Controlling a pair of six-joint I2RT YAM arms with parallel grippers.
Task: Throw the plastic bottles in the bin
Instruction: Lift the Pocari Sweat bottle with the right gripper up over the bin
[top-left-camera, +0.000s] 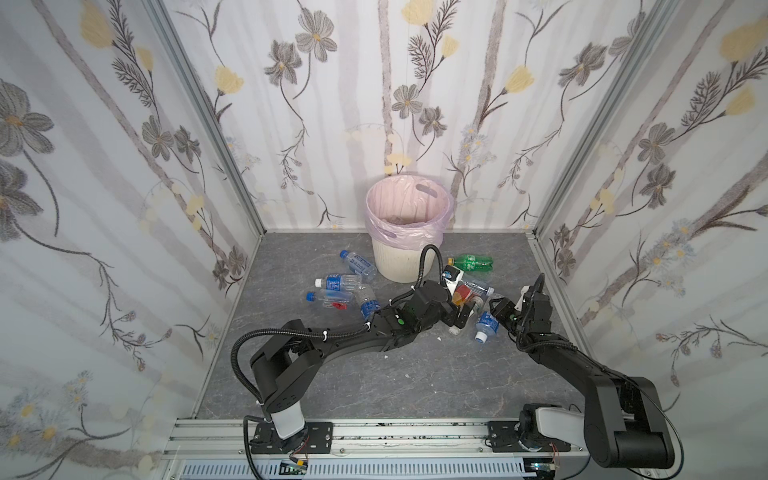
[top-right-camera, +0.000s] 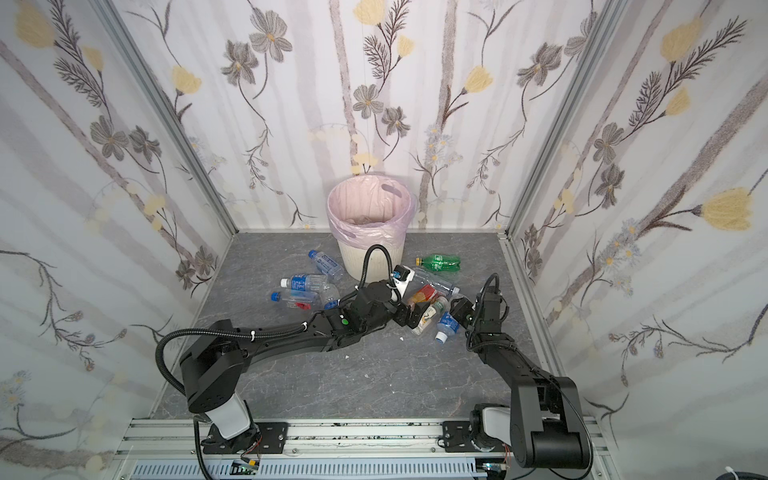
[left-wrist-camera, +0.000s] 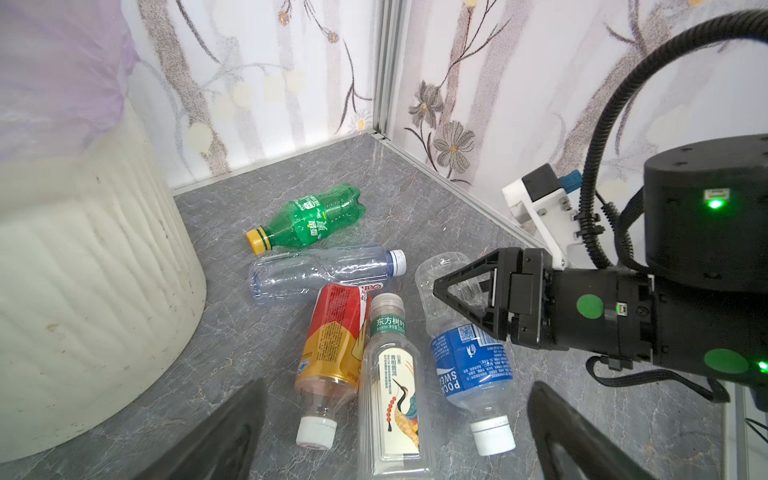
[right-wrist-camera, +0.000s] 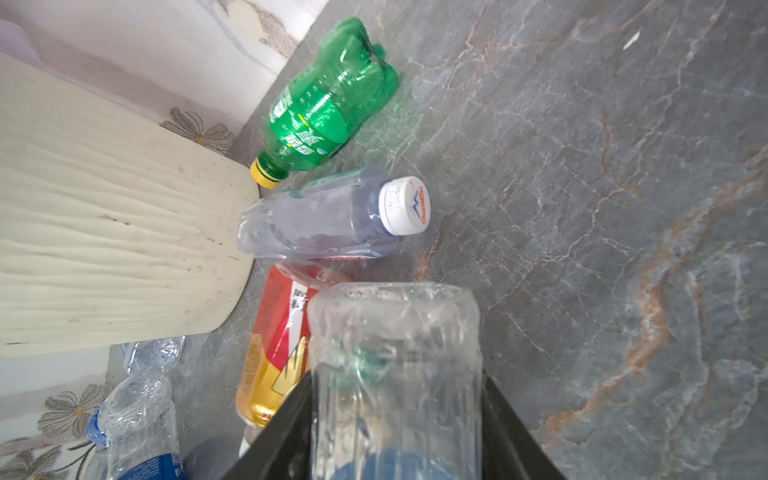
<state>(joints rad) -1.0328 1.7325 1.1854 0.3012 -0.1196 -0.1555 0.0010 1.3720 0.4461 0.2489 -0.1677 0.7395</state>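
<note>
The bin (top-left-camera: 409, 232) (top-right-camera: 370, 228), cream with a pink bag, stands at the back. Plastic bottles lie on the floor to its right. My left gripper (left-wrist-camera: 399, 440) (top-left-camera: 461, 316) hangs open above a white-labelled bottle (left-wrist-camera: 392, 386) and an orange bottle (left-wrist-camera: 336, 336) with a red label. My right gripper (right-wrist-camera: 397, 395) (left-wrist-camera: 449, 291) is shut on the clear base of a blue-labelled bottle (left-wrist-camera: 469, 365) (top-left-camera: 486, 324), which lies beside them. Farther back are a green bottle (left-wrist-camera: 311, 218) (right-wrist-camera: 324, 108) and a crushed clear bottle (left-wrist-camera: 324, 270).
Several more blue-labelled bottles (top-left-camera: 345, 286) (top-right-camera: 307, 282) lie left of the bin. The flowered right wall (top-left-camera: 623, 249) and its aluminium frame stand close behind the right arm. A metal rail (top-left-camera: 395, 432) runs along the front edge.
</note>
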